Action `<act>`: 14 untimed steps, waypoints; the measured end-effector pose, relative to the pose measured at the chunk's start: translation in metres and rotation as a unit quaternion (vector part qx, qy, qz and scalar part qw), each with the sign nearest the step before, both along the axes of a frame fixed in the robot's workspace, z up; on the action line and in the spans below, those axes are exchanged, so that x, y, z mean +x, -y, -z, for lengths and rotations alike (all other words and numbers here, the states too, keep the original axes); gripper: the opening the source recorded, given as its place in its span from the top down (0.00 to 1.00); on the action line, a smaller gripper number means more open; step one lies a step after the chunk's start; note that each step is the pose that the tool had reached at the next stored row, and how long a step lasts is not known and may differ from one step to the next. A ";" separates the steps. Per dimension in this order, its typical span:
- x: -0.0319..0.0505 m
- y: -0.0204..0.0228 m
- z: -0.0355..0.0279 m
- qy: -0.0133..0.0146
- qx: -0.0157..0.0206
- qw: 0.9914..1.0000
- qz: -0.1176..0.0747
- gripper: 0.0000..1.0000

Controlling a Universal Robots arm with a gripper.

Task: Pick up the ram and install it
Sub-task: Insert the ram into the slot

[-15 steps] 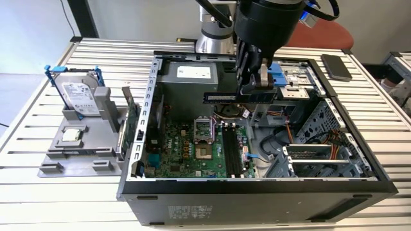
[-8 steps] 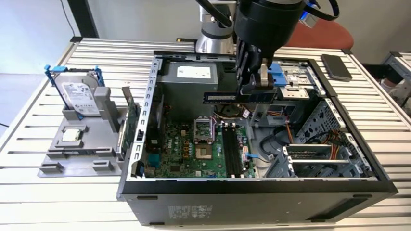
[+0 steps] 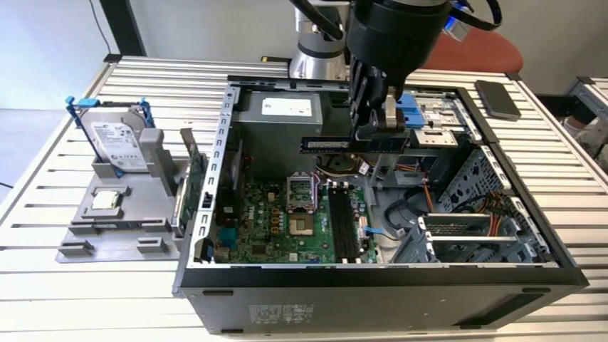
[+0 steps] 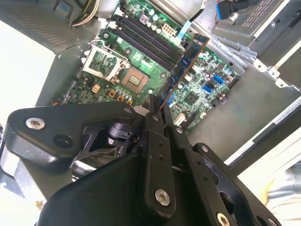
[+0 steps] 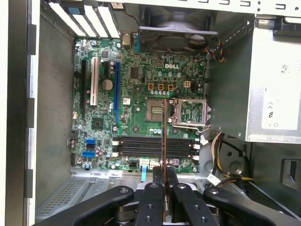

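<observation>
My gripper (image 3: 377, 135) hangs over the open computer case (image 3: 204, 235), shut on the ram (image 3: 328, 144). The ram is a slim dark blue stick held level above the motherboard (image 3: 275, 228), well clear of the black memory slots (image 3: 342, 222). In the second wrist view the ram (image 4: 186, 61) sticks out from between the black fingertips (image 4: 151, 109) toward the board. The first wrist view looks straight down: the ram (image 5: 163, 136) appears edge-on as a thin line crossing the memory slots (image 5: 141, 147), with the gripper (image 5: 164, 173) closed around its middle.
A silver hard drive in a blue frame (image 3: 119, 139) stands on a grey fixture (image 3: 114, 221) at the exterior view's left. A green upright card (image 3: 196, 182) leans beside the case wall. The power supply (image 3: 280, 114) and drive cage (image 3: 456, 235) flank the board. A phone (image 3: 497, 98) lies far right.
</observation>
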State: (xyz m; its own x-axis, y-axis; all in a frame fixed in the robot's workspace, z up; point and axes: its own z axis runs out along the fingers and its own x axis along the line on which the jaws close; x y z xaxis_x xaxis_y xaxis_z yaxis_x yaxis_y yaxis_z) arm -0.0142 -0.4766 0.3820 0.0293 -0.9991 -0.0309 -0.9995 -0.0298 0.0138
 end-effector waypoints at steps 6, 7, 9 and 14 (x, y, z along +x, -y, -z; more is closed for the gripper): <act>0.0000 0.0000 0.0000 0.000 0.000 1.000 0.000 1.00; 0.0000 0.0000 0.0000 0.000 0.000 1.000 0.000 1.00; 0.0000 0.0000 0.0000 0.000 0.000 1.000 0.000 1.00; 0.0001 0.0000 0.0000 0.000 0.000 1.000 0.013 1.00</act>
